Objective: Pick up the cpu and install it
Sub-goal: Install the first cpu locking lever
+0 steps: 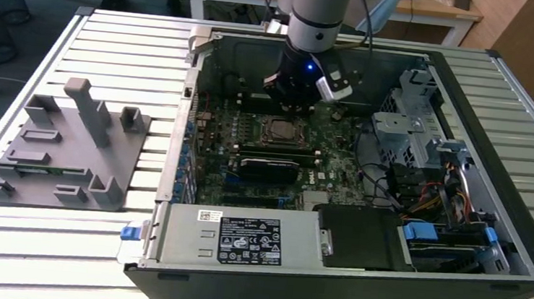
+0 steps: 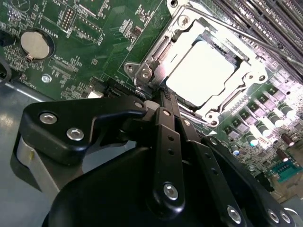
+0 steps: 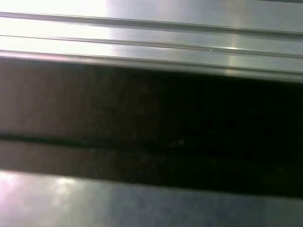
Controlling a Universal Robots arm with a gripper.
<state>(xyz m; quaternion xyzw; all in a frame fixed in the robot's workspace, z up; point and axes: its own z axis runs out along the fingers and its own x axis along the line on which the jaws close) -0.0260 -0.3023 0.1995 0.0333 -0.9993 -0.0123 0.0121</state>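
The cpu (image 2: 201, 71) lies flat in the metal-framed socket (image 2: 151, 56) on the green motherboard, its shiny silver top glaring under the light. In the exterior view the cpu (image 1: 282, 130) sits mid-board inside the open computer case. My gripper (image 2: 162, 97) hovers at the socket's edge, its black fingers (image 2: 166, 137) pressed together with nothing between them, tips close to the frame beside the chip. From the exterior view, my gripper (image 1: 295, 107) hangs just behind the socket, low over the board.
A grey parts fixture (image 1: 64, 150) stands on the slatted table at the exterior view's left. Inside the case are a power supply (image 1: 235, 237), a drive cage (image 1: 413, 133) and loose cables (image 1: 427, 200). A coin battery (image 2: 35, 45) and memory slots (image 2: 274, 23) flank the socket.
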